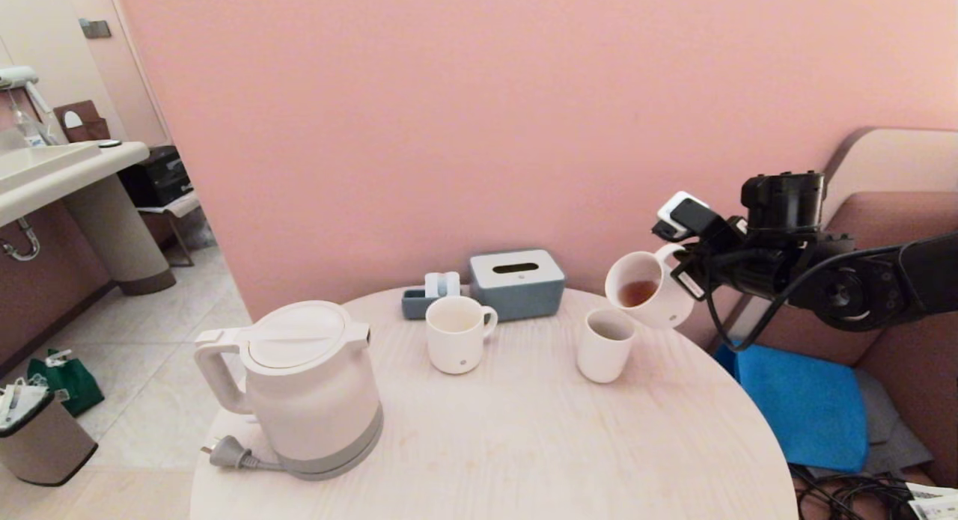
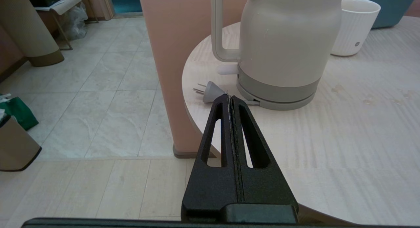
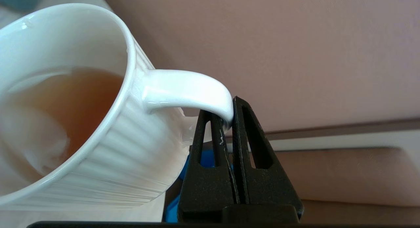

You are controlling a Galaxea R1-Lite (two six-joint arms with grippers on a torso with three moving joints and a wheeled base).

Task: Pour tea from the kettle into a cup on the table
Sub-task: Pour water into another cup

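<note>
The right tool (image 3: 229, 114) was clamped on the handle of a tilted, ribbed white mug (image 1: 650, 289), held in the air above the right rear part of the tabletop (image 1: 524, 438). The mug's mouth faced toward the camera in the head view, and the tea (image 1: 638, 292) lay pooled against its lower inner wall. Directly below the mug's lowered rim stood a small handleless tumbler (image 1: 605, 345), upright on the tabletop.

The kettle (image 1: 299, 389) stood upright at the front left of the tabletop with its lid on and its handle facing left. Its grey plug (image 1: 228, 454) lay on the tabletop just beside its base.

The cup (image 1: 458, 333) stood upright near the middle rear of the tabletop, handle to the right, well apart from the kettle and from the tumbler. Behind it sat a grey-blue tissue box (image 1: 518, 282) and a small tray (image 1: 425, 298).

The left tool (image 2: 230, 98) was pressed together with nothing between its fingers, hanging off the front left edge of the tabletop and pointing at the kettle's base
</note>
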